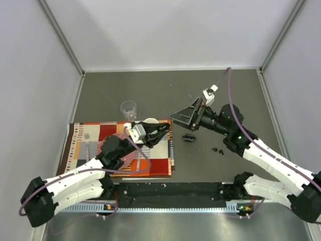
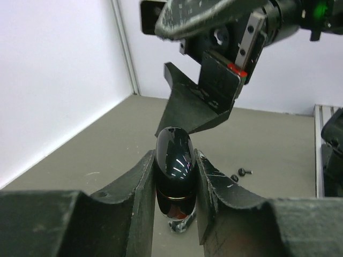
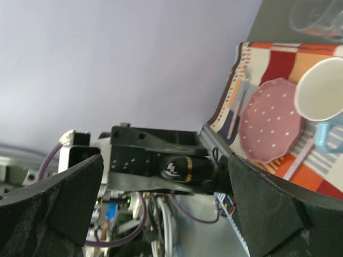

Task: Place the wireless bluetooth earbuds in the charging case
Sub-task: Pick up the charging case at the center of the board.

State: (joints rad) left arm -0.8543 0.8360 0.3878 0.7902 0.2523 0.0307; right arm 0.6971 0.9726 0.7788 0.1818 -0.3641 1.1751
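My left gripper point(image 1: 161, 131) point(image 2: 174, 166) is shut on a glossy black oval charging case point(image 2: 173, 150), held closed and lifted off the table. The case, with a gold band, also shows in the right wrist view point(image 3: 187, 170). My right gripper point(image 1: 181, 119) point(image 3: 166, 209) is wide open and empty. It faces the held case from just to its right, without touching it. Two tiny black earbuds point(image 1: 217, 150) point(image 2: 239, 174) lie on the grey table to the right. Any other earbuds are out of sight. A second black case point(image 1: 189, 137) lies on the table between the grippers and the earbuds.
A patchwork placemat point(image 1: 90, 133) at the left holds a white mug point(image 3: 321, 91), a pink dotted plate point(image 3: 270, 123) and a fork point(image 1: 87, 143). A clear cup point(image 1: 129, 109) stands behind the mat. Grey walls enclose the table on three sides.
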